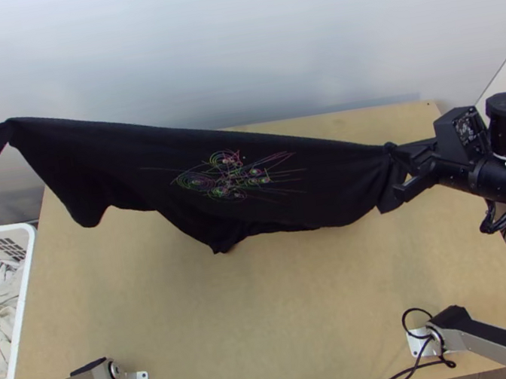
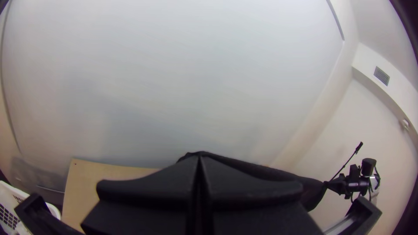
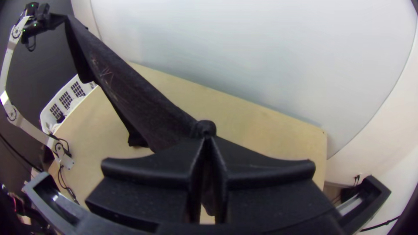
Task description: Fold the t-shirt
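With t-shirt (image 1: 329,186) pinched in left gripper (image 2: 200,160) and right gripper (image 3: 207,140), level both ends, tension lightly, then lower evenly onto table (image 1: 271,309)

A black t-shirt (image 1: 329,186) with a multicoloured line print (image 1: 225,180) is being held stretched by two ends over the table (image 1: 271,309), drooping unevenly.

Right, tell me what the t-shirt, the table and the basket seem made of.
T-shirt: soft matte fabric, perhaps cotton, draping in loose folds.
Table: apparently light wood or veneer, matte, evenly tan.
Basket: probably smooth white plastic, with a slotted wall.
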Controlling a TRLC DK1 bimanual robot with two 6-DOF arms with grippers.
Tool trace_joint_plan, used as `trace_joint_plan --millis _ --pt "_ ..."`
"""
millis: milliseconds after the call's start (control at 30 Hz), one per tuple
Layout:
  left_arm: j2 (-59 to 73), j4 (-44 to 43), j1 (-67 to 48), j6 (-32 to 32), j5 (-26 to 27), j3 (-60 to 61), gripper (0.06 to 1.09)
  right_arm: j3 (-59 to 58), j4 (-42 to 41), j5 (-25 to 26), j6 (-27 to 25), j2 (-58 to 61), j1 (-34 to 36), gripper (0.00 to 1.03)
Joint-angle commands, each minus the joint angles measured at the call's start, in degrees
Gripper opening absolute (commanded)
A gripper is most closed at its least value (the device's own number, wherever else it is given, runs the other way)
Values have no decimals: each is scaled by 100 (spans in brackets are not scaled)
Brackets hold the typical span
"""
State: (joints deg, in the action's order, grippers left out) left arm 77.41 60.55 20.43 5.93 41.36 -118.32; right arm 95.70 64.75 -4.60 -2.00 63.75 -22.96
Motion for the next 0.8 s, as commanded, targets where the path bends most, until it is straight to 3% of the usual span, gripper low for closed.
trace_joint_plan --millis 0,433,567,767 --pt "-59 -17 -83 -22 12 90 10 -52 99 -120 7 -90 72 3" --pt "-6 -61 -1137 -110 -6 494 10 -517 99 -111 -81 -249 266 3" --pt "521 -721 -1550 -154 -252 565 10 -825 -138 -85 -81 -398 415 3" --pt "2666 -1221 -2007 -84 -814 -1413 10 -1010 -806 188 -64 -433 916 3"
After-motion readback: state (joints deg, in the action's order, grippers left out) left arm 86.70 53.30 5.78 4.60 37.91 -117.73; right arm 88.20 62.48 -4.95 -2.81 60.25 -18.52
